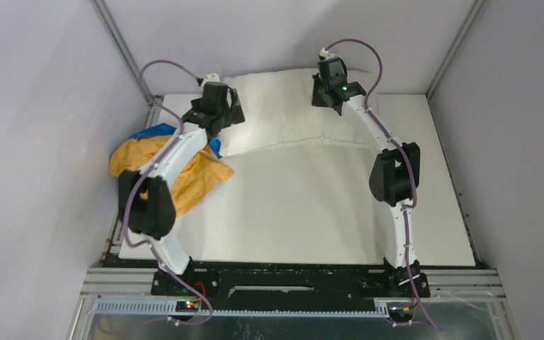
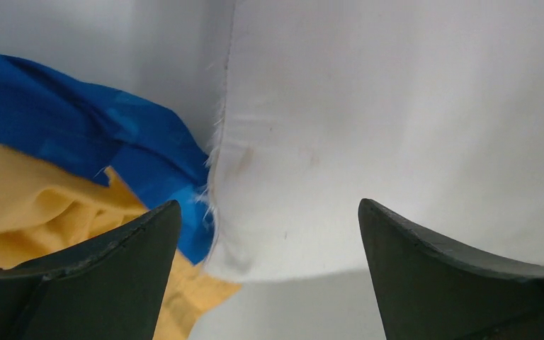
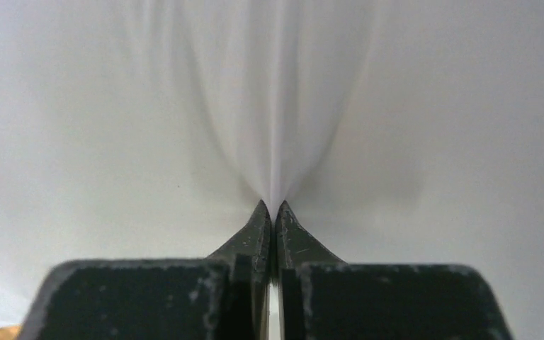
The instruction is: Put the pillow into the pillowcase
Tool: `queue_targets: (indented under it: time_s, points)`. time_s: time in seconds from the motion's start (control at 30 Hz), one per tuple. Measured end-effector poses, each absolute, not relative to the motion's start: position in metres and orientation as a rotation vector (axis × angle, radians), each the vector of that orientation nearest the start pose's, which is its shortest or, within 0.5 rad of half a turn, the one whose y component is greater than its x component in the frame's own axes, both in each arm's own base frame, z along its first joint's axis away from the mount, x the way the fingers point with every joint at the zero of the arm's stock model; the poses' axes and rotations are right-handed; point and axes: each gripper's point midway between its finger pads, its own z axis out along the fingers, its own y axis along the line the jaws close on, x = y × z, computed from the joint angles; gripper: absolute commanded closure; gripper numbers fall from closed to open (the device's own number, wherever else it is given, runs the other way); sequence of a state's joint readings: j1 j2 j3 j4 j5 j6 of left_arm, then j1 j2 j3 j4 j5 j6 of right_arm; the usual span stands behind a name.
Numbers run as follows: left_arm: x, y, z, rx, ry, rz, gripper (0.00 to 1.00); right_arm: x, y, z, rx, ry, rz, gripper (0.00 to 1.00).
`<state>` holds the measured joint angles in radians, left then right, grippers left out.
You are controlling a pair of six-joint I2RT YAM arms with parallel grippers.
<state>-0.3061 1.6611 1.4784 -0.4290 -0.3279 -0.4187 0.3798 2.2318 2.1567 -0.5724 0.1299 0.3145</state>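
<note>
White stuffed fabric: the pillow (image 1: pixel 283 106) is held up near the far edge of the table (image 1: pixel 432 227), roughly centred, wholly outside the case.

Right gripper (image 3: pixel 270 207) sits on the pillow's right part; jaws pressed together on a pinch of the cover; cloth gathers into pleats that fan away from the tips. Judgement: the pinch takes cover cloth rather than stuffing, since so plump a body would be hard to span; a fold of cover gives a hold for lifting or dragging.

Left gripper (image 2: pixel 269 205) is spread wide and holds nothing; it hangs over the pillow's left corner, with the frayed seam edge running between the fingers; one finger is over the coloured cloth, the other over the white. Judgement: placed to take a matching pinch at this end; a hold at both ends should keep the pillow from folding when moved.

Pillowcase (image 1: pixel 202 177): a crumpled heap at the table's left edge, partly under the left arm (image 1: pixel 177 152); orange-yellow face mostly up, blue folds showing. In the left wrist view a blue fold runs right up to the pillow's corner; whether it tucks under, cannot tell. The mouth of the case cannot be made out.

Stage, judged: early; the case's opening is not yet found or spread.

Risk, judged: the left jaws, closing here, may catch blue cloth together with the corner.
</note>
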Motion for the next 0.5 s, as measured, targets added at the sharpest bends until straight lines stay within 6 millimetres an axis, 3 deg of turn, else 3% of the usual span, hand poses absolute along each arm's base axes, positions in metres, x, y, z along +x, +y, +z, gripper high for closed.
queue_targets:
  time_s: [0.07,0.1,0.13,0.17,0.2,0.23,0.33,0.43,0.5]
  points:
    - [0.482,-0.109,0.193,-0.303,2.161,-0.049,0.03,0.56,0.216,0.187,0.009,2.232,0.266,1.0]
    - [0.489,-0.113,0.181,-0.301,2.183,-0.046,0.1,0.558,0.216,0.187,0.01,2.239,0.272,1.0]
    - [0.498,-0.117,0.17,-0.301,2.2,-0.052,0.26,0.556,0.216,0.186,0.015,2.25,0.28,1.0]
    - [0.506,-0.122,0.16,-0.302,2.217,-0.059,0.34,0.554,0.217,0.185,0.019,2.259,0.283,1.0]
    - [0.512,-0.127,0.152,-0.306,2.231,-0.074,0.56,0.551,0.216,0.183,0.025,2.269,0.285,1.0]
    - [0.517,-0.133,0.145,-0.299,2.244,-0.093,0.69,0.548,0.216,0.182,0.033,2.28,0.287,1.0]
    - [0.517,-0.151,0.142,-0.273,2.256,-0.134,0.96,0.531,0.21,0.184,0.059,2.31,0.281,1.0]
    - [0.504,-0.175,0.157,-0.211,2.243,-0.159,1.0,0.504,0.194,0.194,0.091,2.34,0.233,1.0]
    - [0.489,-0.198,0.172,-0.156,2.23,-0.198,1.0,0.48,0.172,0.206,0.133,2.348,0.176,1.0]
